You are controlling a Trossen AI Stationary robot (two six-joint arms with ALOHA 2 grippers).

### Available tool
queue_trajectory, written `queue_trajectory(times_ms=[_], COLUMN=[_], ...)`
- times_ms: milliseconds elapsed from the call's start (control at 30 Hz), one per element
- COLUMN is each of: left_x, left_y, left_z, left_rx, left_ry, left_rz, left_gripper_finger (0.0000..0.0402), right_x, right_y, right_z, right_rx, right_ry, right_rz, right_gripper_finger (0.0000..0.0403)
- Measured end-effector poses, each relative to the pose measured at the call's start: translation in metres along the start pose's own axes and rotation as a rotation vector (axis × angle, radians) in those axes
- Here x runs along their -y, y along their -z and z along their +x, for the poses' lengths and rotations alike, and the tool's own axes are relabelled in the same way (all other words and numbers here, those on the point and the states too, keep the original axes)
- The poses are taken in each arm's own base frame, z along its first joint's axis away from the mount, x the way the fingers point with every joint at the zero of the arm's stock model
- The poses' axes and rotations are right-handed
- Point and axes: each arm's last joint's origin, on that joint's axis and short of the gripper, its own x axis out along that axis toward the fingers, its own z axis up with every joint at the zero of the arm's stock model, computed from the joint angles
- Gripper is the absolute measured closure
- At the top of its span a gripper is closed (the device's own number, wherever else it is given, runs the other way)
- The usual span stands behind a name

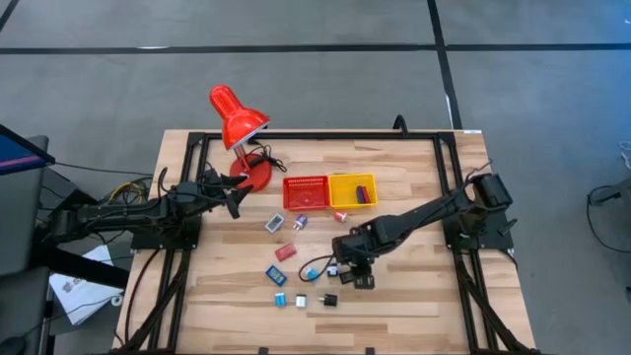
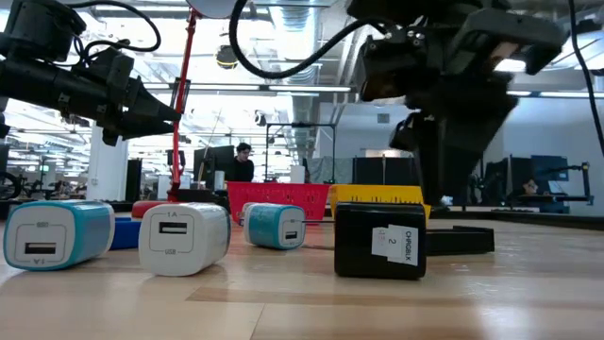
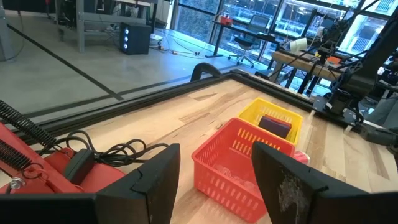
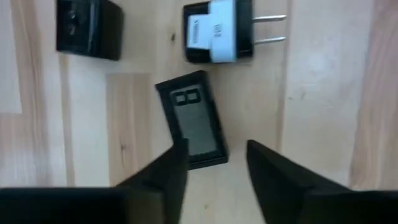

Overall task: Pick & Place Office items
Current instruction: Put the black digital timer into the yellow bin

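Small office items lie scattered on the wooden table: cyan-and-white chargers [image 2: 58,234], a white one [image 2: 184,238], a black cube [image 2: 379,239] and red and blue pieces [image 1: 286,251]. My right gripper [image 4: 217,149] is open, pointing down over a flat black rectangular piece [image 4: 191,118] that lies on the wood. A black-and-white plug adapter [image 4: 217,31] and the black cube [image 4: 87,28] lie just beyond it. In the high view this gripper [image 1: 347,266] is at the table's middle. My left gripper [image 3: 214,152] is open and waits beside the lamp base [image 1: 258,176].
A red mesh basket [image 1: 306,179] and a yellow one [image 1: 336,192], which holds dark and red pieces, stand side by side at the table's middle far part. The red desk lamp [image 1: 237,116] and its cord sit far left. People and desks show in the room beyond.
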Motion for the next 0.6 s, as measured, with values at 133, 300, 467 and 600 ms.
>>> queue_trajectory(times_ms=[133, 300, 467, 600], left_x=[0.0, 0.0, 0.0, 0.0], left_y=[0.0, 0.0, 0.0, 0.0], left_z=[0.0, 0.0, 0.0, 0.0], left_rx=[0.0, 0.0, 0.0, 0.0], left_ry=[0.0, 0.0, 0.0, 0.001], left_rz=[0.0, 0.0, 0.0, 0.0], left_gripper_finger=[0.0206, 0.0206, 0.0206, 0.0206], right_x=[-0.016, -0.032, -0.033, -0.032], right_y=[0.007, 0.014, 0.014, 0.014], right_z=[0.002, 0.005, 0.005, 0.008], right_rx=[-0.013, -0.014, 0.018, 0.048], right_ry=[0.029, 0.087, 0.193, 0.189], right_rz=[-0.136, -0.216, -0.225, -0.221], right_gripper_finger=[0.0164, 0.0113, 0.0102, 0.0102])
